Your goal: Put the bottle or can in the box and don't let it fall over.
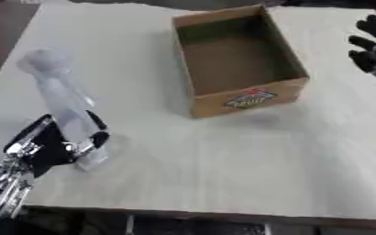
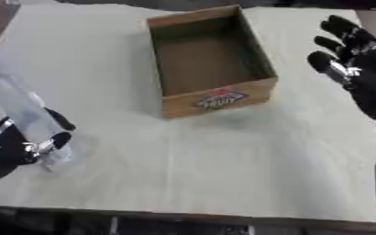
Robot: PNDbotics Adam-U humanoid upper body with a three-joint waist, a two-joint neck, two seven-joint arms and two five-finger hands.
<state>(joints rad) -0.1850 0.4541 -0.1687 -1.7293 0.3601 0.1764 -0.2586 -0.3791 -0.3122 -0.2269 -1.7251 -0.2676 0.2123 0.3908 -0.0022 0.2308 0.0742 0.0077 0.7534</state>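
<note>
A clear plastic bottle with a pale cap stands upright at the table's left front. My left hand is partly open at its lower part, fingers on either side of it. An open cardboard box with a printed label on its front wall sits at the middle back, with nothing inside. At the right edge my right hand hovers open with fingers straight, to the right of the box and apart from it.
The light tabletop spreads between the bottle and the box. Its front edge runs along the bottom of the view, with a dark floor strip at the far left.
</note>
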